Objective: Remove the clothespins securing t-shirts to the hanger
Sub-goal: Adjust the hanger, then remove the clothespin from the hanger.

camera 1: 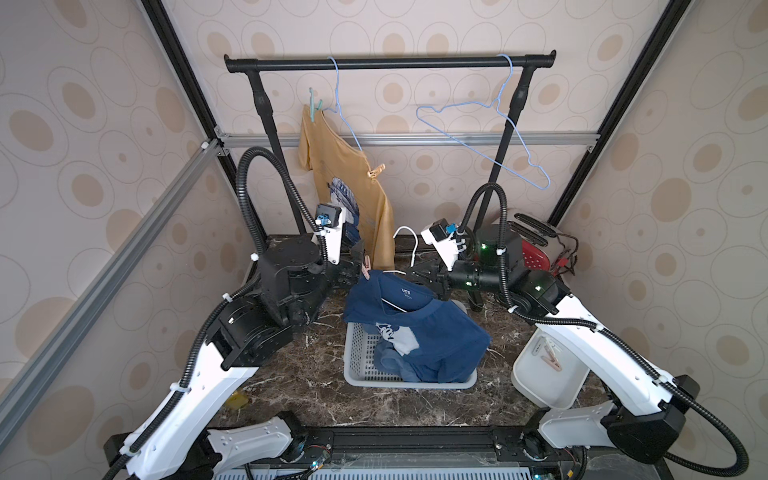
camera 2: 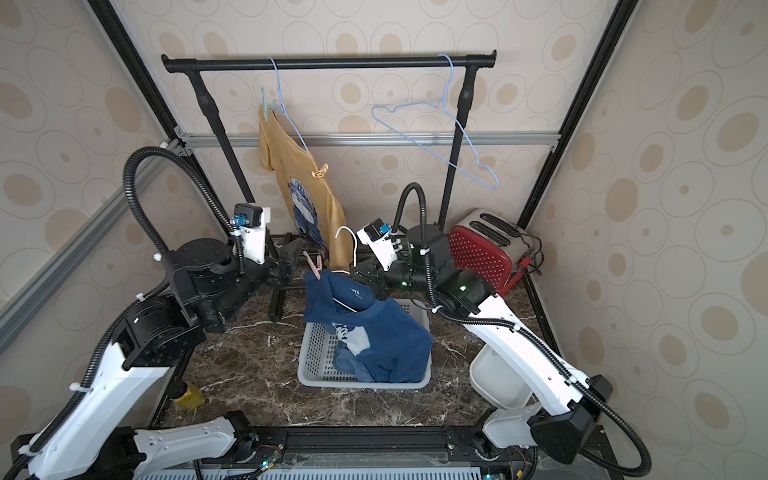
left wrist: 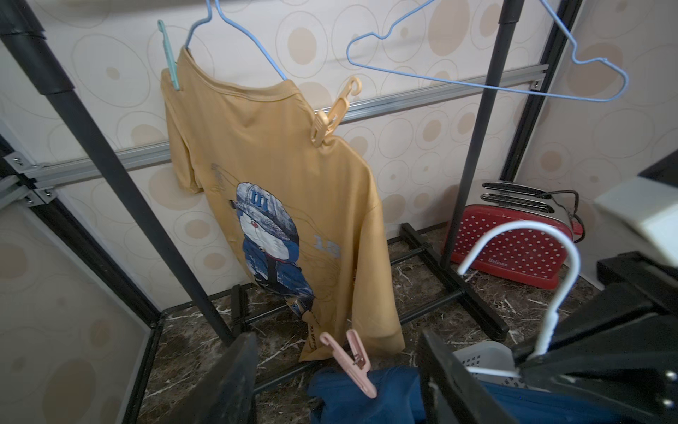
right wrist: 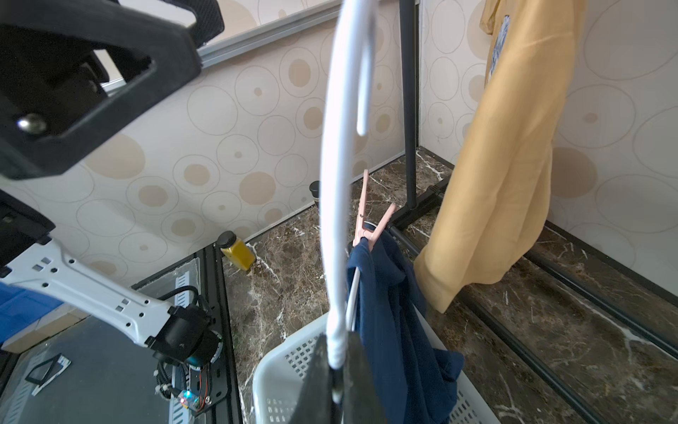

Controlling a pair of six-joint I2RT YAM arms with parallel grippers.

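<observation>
At the bottom middle of the left wrist view, the pink clothespin [left wrist: 350, 367] sat clipped on the shoulder of the navy t-shirt [left wrist: 396, 392]. My left gripper [left wrist: 335, 348] had its two fingers spread wide, one on each side of the pin and not touching it. At the bottom of the right wrist view, my right gripper [right wrist: 335, 345] was pressed together on the neck of the white hanger [right wrist: 330, 220]. It held the hanger up so the shirt hung down over the basket [camera 1: 361, 357] in the lower middle of a top view. I judged the pin to be small, light and hard, with smooth plastic that could slip. Its two long tails stuck up in a V. That was where I wanted to squeeze, near the tips, so the spring would open the mouth. The shirt was soft and floppy and would not push back, so I thought the pin should lift straight off. Higher in the left wrist view, the mustard t-shirt [left wrist: 275, 165] hung on a blue hanger [left wrist: 257, 58]. It had a teal clothespin [left wrist: 170, 62] at the upper left and a yellow clothespin [left wrist: 332, 117] near the middle.
</observation>
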